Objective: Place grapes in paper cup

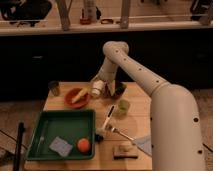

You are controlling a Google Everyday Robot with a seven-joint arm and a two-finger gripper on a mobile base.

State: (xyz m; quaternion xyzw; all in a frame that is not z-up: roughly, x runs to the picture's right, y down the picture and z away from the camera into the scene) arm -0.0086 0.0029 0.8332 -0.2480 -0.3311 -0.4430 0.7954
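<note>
Camera view: claw [104, 87], partly hidden, beside paper cup [96, 89].
</note>
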